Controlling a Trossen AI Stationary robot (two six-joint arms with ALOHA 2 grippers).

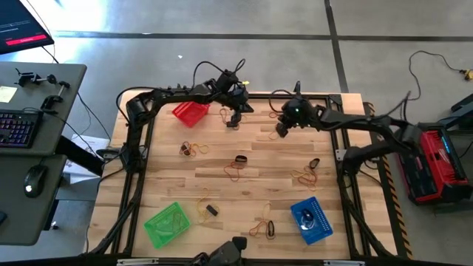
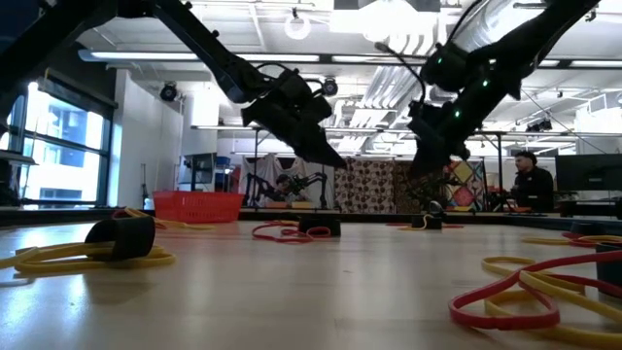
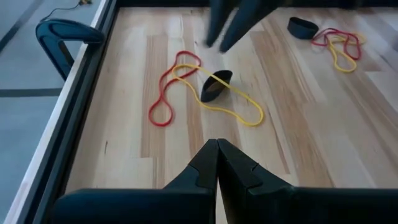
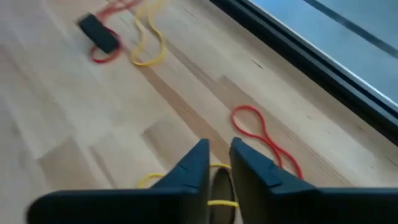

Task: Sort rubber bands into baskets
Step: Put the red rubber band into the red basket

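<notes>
Rubber bands lie scattered on the wooden table in small clusters (image 1: 194, 148) (image 1: 236, 166) (image 1: 307, 174) (image 1: 262, 225). The red basket (image 1: 190, 111) stands at the far left, the green basket (image 1: 167, 224) at the near left and the blue basket (image 1: 310, 219) at the near right. My left gripper (image 1: 233, 118) is shut and empty, above the table just right of the red basket. Its wrist view shows a black band (image 3: 216, 85) lying on a yellow loop (image 3: 239, 106) beside a red loop (image 3: 168, 93). My right gripper (image 4: 219, 155) hovers over that cluster with a narrow gap between its fingers, a yellow band (image 4: 155, 177) under them and a red loop (image 4: 261, 134) beyond.
A dark frame rail (image 1: 140, 148) runs round the table. A desk with a keyboard (image 1: 18, 125) and mouse stands off the left edge, and a red and black machine (image 1: 436, 162) off the right. A person (image 2: 530, 180) sits in the room beyond the far edge.
</notes>
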